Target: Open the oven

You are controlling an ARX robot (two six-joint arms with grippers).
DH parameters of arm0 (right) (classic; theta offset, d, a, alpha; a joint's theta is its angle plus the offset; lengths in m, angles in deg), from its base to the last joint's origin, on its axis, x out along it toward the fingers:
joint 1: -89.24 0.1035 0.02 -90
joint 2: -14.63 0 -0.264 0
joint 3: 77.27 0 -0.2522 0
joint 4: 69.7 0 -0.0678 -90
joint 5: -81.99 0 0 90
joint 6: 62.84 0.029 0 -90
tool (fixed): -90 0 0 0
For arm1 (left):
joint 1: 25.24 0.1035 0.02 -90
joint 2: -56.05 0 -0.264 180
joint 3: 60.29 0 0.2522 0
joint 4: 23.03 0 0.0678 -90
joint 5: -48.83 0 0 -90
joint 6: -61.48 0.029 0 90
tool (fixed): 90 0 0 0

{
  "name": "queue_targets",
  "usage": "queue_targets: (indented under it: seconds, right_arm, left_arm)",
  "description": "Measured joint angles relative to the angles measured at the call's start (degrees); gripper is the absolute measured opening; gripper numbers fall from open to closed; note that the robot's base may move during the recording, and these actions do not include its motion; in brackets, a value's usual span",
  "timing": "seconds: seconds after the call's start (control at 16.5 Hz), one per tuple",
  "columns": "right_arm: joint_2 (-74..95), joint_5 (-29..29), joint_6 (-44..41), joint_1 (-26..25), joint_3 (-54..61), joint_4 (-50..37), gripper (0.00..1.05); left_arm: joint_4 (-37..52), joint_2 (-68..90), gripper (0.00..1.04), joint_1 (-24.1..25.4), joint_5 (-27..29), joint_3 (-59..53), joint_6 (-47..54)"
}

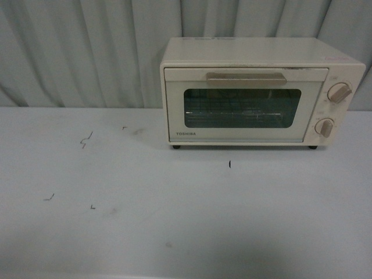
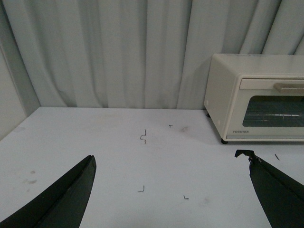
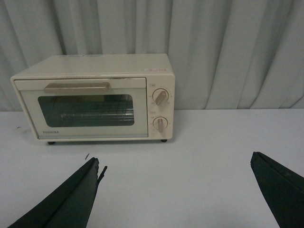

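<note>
One oven (image 1: 261, 93); door (image 1: 244, 107) faces camera; long axis left-right.

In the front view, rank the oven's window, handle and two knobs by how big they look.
1. Window
2. Handle
3. Upper knob and lower knob: they look about alike, so not ranked.

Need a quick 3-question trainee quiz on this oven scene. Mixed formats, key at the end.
1. True or false: the oven is shut.
2. How many round knobs are on its front? A) one B) two C) four
3. Fill in: the jaws of the left gripper and the right gripper stand ____ and hold nothing.

Key: 1 true; 2 B; 3 open.
</note>
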Motion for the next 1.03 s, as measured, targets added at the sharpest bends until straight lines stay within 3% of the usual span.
queue_targets:
  seconds: [1.03]
  right_arm:
    - [0.0,0.0,0.0,0.0,0.0,0.0,0.98]
  left_arm:
    - [0.0,0.0,0.98,0.0,0.0,0.0,0.0]
